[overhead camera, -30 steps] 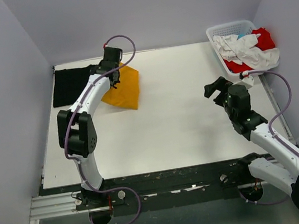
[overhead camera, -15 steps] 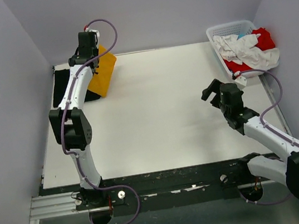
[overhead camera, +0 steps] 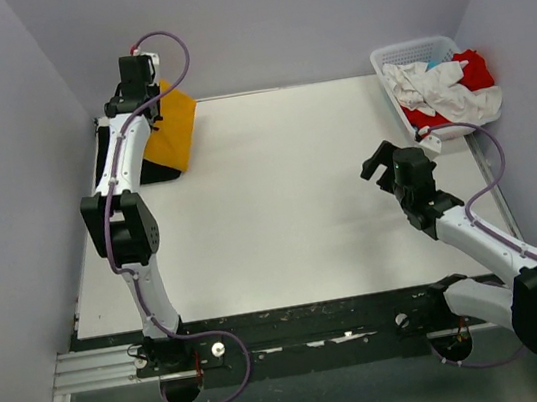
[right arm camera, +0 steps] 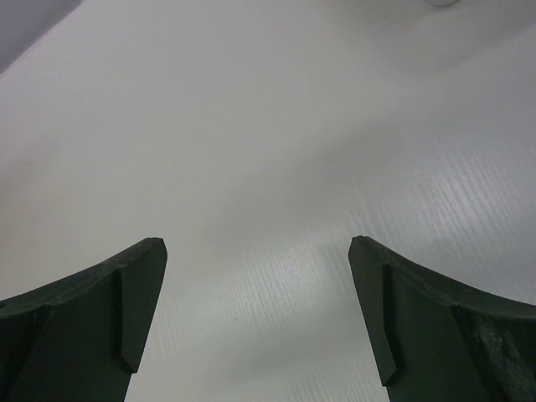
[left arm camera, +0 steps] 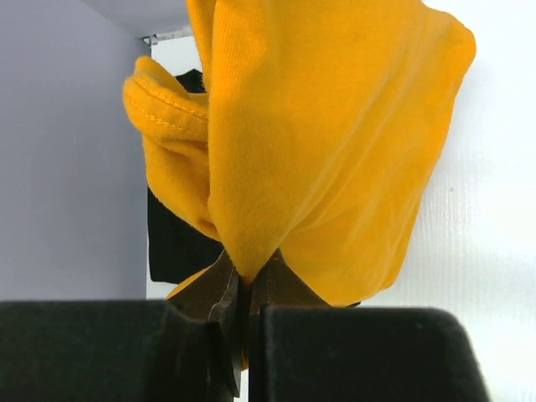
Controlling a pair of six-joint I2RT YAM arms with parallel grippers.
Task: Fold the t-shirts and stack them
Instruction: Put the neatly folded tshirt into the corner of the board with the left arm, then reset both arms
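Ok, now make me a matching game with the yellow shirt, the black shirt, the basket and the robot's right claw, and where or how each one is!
Things
1. yellow t-shirt
2. black t-shirt
3. white basket
4. right gripper

Place or state
A. open, over bare table
B. far right corner, with clothes inside
C. lying on the table in the far left corner
D. hanging, pinched by the shut left gripper

Pairs: 1-D, 2-C, 3-B, 4-A
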